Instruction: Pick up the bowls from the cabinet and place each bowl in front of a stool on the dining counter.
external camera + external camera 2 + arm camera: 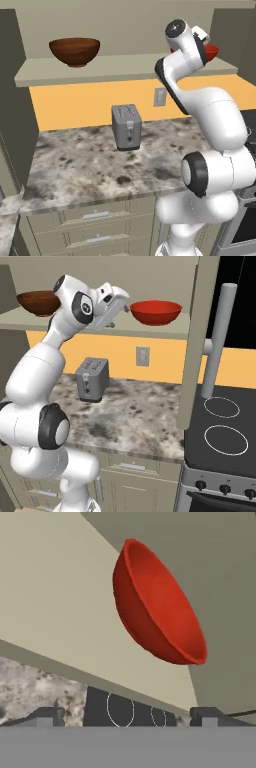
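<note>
Red bowl dead ahead, pincer wide and empty

Glossy red bowl (157, 609) sits on the cabinet shelf (125, 67), rolled in my hand cam so its rim faces about 2 o'clock. My pincer (127, 716) is spread wide, released, nothing between the tips; the two dark fingertips (47, 716) stand far apart at 6 o'clock of that view, and the bowl is apart from both, up around 12. From the right base cam my hand is raised to shelf height, just beside the bowl at its 9 o'clock side, not touching as far as I can tell, though the angle is poor.

Wood-brown bowl (75, 51) rests upright on the same shelf, well apart from the red one, toward 10 o'clock in the left base cam; in the right base cam my arm hides part of it.

Below the shelf: orange backsplash w/ a wall outlet (143, 356), speckled stone counter (90, 165) over beige drawers, grey toaster (126, 127) standing on it approx. mid-counter. Black stovetop (225, 431) lies at 4 o'clock in the right base cam.
</note>
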